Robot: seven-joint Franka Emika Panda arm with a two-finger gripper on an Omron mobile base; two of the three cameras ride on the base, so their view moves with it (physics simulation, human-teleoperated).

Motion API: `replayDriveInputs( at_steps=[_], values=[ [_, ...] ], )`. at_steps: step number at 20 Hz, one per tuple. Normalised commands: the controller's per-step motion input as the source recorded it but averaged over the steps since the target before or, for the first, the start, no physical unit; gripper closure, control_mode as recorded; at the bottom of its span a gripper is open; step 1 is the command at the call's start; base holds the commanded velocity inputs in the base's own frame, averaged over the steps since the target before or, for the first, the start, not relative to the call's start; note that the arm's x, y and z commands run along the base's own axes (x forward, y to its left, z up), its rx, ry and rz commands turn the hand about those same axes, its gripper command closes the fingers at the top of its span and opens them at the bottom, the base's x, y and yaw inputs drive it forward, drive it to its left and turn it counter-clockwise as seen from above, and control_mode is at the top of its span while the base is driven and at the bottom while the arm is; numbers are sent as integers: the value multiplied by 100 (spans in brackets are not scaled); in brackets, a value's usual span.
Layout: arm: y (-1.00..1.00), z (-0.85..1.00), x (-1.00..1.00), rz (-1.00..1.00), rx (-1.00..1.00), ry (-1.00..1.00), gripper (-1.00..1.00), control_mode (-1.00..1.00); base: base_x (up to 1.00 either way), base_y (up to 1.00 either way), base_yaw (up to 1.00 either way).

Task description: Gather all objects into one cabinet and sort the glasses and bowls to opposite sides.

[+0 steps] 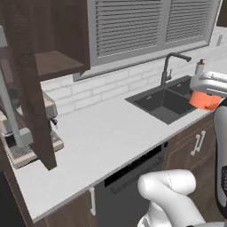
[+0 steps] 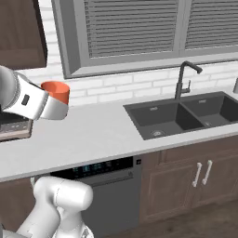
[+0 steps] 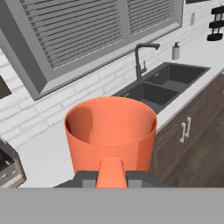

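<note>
Grip: the gripper [image 3: 111, 181] is clamped narrow on the handle of an orange mug [image 3: 110, 133], the two dark tips pinching that handle from either side in the hand view.
Mug: it's up in the air, upright, mouth open to the top, well above the white worktop [image 1: 111, 137]; in the right base view the mug [image 2: 56, 92] pokes out past the white wrist, over the worktop's left stretch.
Cabinet: the dark-brown cabinet [image 1: 53, 62] shows in the left base view at the worktop's left end, door swung open, bare shelf visible. The mug is well apart from it.
Nearby: the sink [image 2: 179, 116] sits toward the worktop's right end, tap [image 2: 183, 76] behind it.
Risk one: a handle-only pinch looks thin to me; a quick swing could let the mug pivot or slip and drop onto the worktop.
Risk two: the open cabinet door [image 1: 33, 111] hangs out over the worktop; a low or wide approach could clip its edge.
Risk three: entering too low could knock the mug's base on the shelf lip.
</note>
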Motion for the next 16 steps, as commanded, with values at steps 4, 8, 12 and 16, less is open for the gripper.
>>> replayDriveInputs(
  at_steps=[4,8,12,16],
  values=[
    [0,0,0,0,0,0,100,100,-16,-64,-57],
    [0,0,0,0,0,0,100,100,-6,-54,-59],
    [0,0,0,0,0,0,100,100,5,-78,-63],
    [0,0,0,0,0,0,100,100,21,-97,-49]
  ],
)
